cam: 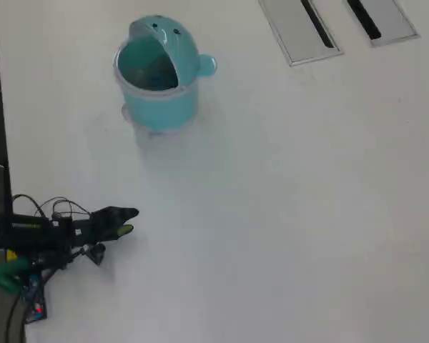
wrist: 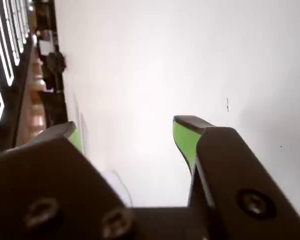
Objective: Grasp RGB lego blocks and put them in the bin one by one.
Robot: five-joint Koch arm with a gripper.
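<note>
No RGB lego blocks show on the table in either view. The round light-teal bin (cam: 157, 100) stands at the upper left of the overhead view, its lid tipped back and a small knob (cam: 206, 66) on its right side. Its inside is too dim to tell what it holds. My gripper (cam: 129, 221) is at the lower left, well below the bin, pointing right. In the wrist view my gripper (wrist: 127, 125) stands open over bare white table, with nothing between its green-padded fingers (wrist: 185, 137).
Two grey cable slots (cam: 300, 28) (cam: 382, 18) are set into the white table (cam: 286, 214) at the top right. The table's left edge runs beside the arm's base, where wires and a small board (cam: 34, 304) lie.
</note>
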